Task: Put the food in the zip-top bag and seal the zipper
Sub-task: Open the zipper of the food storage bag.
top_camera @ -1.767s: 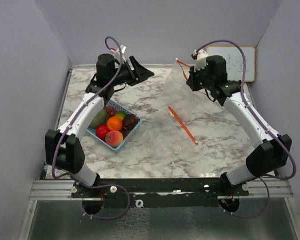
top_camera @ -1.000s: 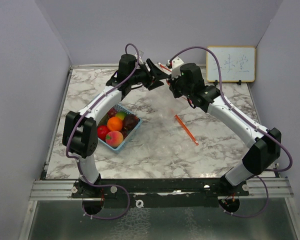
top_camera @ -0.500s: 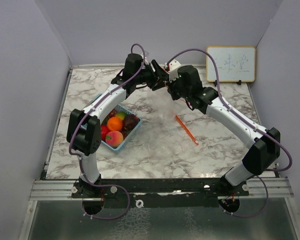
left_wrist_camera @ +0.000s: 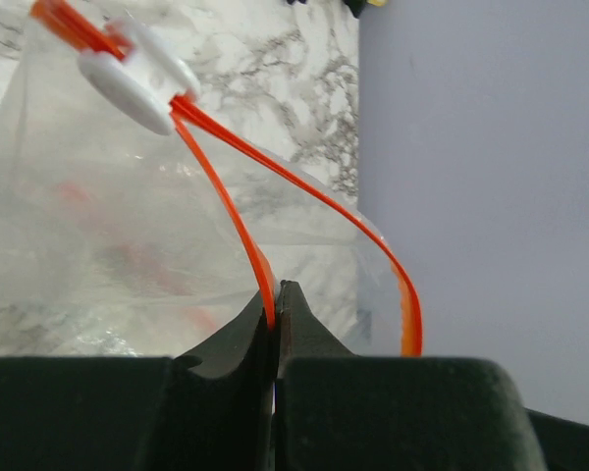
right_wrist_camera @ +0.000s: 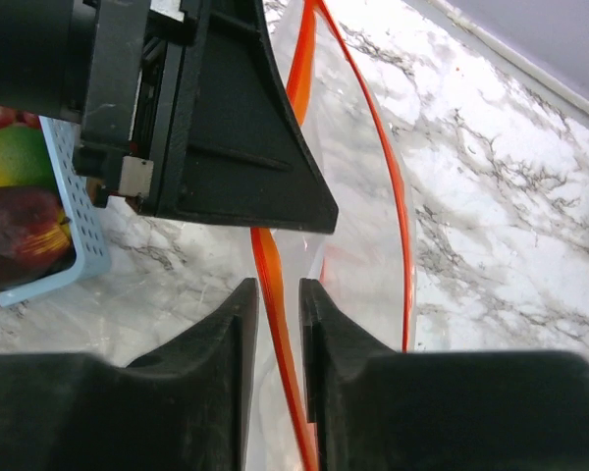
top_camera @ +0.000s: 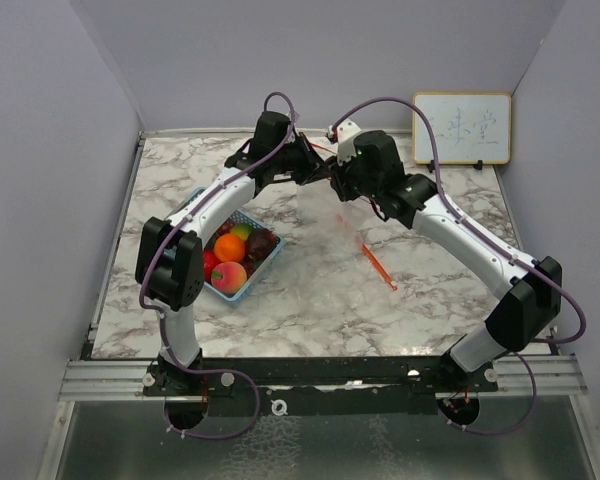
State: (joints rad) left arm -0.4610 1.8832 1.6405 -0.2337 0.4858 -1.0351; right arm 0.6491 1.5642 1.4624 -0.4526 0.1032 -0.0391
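The clear zip-top bag (top_camera: 352,225) hangs between both grippers over the back middle of the table, and its orange zipper (top_camera: 372,258) is up at the grippers. My left gripper (left_wrist_camera: 275,290) is shut on one orange zipper strip (left_wrist_camera: 238,221); the white slider (left_wrist_camera: 137,80) sits further along it. My right gripper (right_wrist_camera: 277,289) is open, with the orange strip (right_wrist_camera: 287,339) running loose between its fingers, just below the left gripper's black finger (right_wrist_camera: 226,128). The food lies in the light-blue basket (top_camera: 252,284): an orange (top_camera: 229,247), a peach (top_camera: 228,275), a red apple (top_camera: 206,263) and a dark purple fruit (top_camera: 262,243).
A small whiteboard (top_camera: 462,128) leans against the back wall at the right. Grey walls close in the table on three sides. The left arm's forearm (top_camera: 215,200) passes over the basket's far end. The two arms nearly touch at the back centre.
The left gripper has closed on the bag's zipper strip. The right gripper, shut on the strip before, has opened. Both arms have barely shifted over the last half second.
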